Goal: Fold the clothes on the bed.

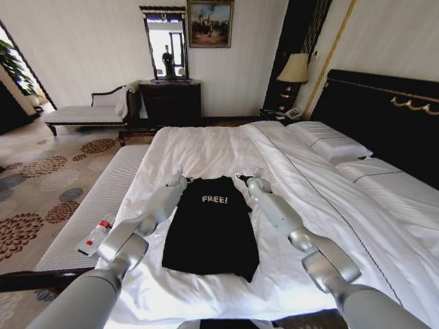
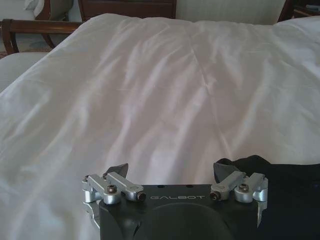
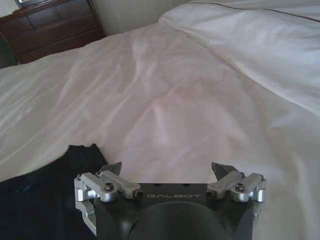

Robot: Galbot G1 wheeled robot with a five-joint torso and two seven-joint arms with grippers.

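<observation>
The clothes, a black T-shirt [image 1: 209, 229] with white "FREE!" lettering, lie flat on the white bed [image 1: 206, 147], spread out and unfolded. My left gripper [image 1: 177, 173] hovers at the shirt's far left corner. In the left wrist view, the left gripper [image 2: 171, 169] is open over bare sheet, with the shirt's edge [image 2: 290, 190] beside one finger. My right gripper [image 1: 252, 177] hovers at the far right corner. Seen from the right wrist, the right gripper [image 3: 166, 169] is open with nothing between its fingers, and the shirt [image 3: 45, 192] lies off to one side.
A pale bench [image 1: 103, 192] runs along the bed's left side, and a bottle [image 1: 96, 236] lies on it. Pillows [image 1: 329, 140] and a dark headboard [image 1: 384, 113] are to the right. A dresser [image 1: 170, 101] and a lamp [image 1: 295, 68] stand by the far wall.
</observation>
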